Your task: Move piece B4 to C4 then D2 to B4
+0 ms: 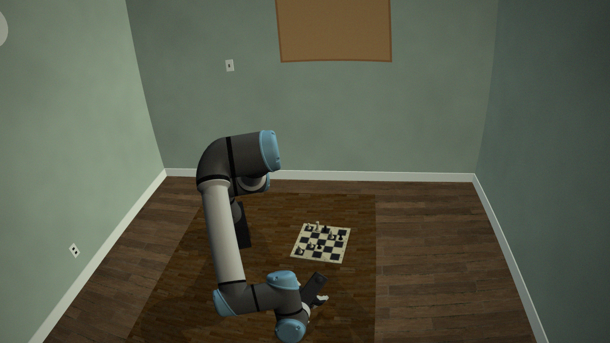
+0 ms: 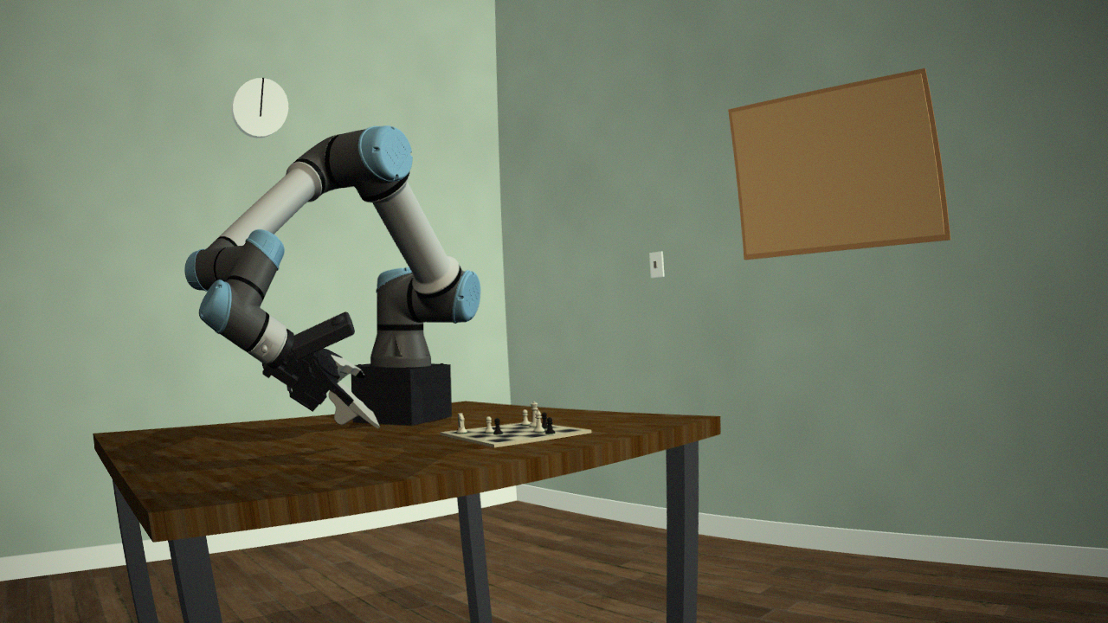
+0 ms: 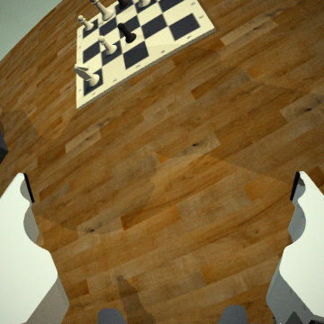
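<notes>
My gripper [image 2: 370, 399] [image 3: 162, 175] is open and empty, tilted low over the table to one side of the chessboard [image 1: 326, 258] [image 2: 495, 442] [image 3: 83, 101]. The edge labels are too small to read. A white pawn [image 1: 311, 245] [image 2: 488, 424] [image 3: 108, 45] stands upright beside a black pawn [image 1: 319, 246] [image 2: 498, 427] [image 3: 128, 34]. A tall white piece [image 1: 331, 235] [image 2: 534, 423] stands upright towards the far right in the top view, beside another black pawn [image 1: 340, 237] [image 2: 550, 425]. The tall piece is cut off at the wrist view's top.
A white knight [image 1: 299, 249] [image 2: 461, 423] [image 3: 92, 79] stands at the near left corner in the top view. A small white pawn [image 1: 309, 226] [image 3: 85, 22], a tall white king [image 1: 317, 226] [image 3: 103, 10] and a black piece [image 1: 325, 228] line the far row. The black base [image 2: 401, 393] stands behind the gripper.
</notes>
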You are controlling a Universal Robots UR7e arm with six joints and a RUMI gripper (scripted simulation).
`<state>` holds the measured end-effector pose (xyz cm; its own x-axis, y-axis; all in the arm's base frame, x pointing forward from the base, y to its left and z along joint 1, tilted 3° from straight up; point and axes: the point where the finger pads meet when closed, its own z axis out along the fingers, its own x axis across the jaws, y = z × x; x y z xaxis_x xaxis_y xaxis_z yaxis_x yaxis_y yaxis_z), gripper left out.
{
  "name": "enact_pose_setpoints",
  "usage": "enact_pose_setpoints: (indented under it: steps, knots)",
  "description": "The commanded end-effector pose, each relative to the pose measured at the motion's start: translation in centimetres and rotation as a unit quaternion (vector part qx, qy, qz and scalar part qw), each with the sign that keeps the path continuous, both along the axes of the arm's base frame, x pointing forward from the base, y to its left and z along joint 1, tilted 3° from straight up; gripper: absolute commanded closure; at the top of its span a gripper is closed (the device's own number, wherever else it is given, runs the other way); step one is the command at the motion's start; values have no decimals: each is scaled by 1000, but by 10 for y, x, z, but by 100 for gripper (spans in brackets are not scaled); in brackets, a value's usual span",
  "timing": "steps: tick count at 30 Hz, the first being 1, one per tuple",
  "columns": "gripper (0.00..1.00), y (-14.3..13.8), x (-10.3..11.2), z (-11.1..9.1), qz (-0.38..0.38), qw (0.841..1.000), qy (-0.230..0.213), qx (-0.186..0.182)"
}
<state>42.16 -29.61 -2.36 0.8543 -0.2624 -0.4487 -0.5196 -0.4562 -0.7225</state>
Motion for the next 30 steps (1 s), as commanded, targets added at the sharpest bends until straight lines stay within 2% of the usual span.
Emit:
enact_pose_setpoints:
  steps: [1, 6, 8, 19, 30]
  knots:
    - [0, 20, -8, -6, 26, 997, -62, 46]
    - [0, 36, -13, -9, 39, 990, -113, 80]
    - [0, 36, -13, -9, 39, 990, -113, 80]
    - [0, 67, -23, -12, 52, 964, -221, 141]
    - [0, 78, -27, -13, 52, 949, -267, 162]
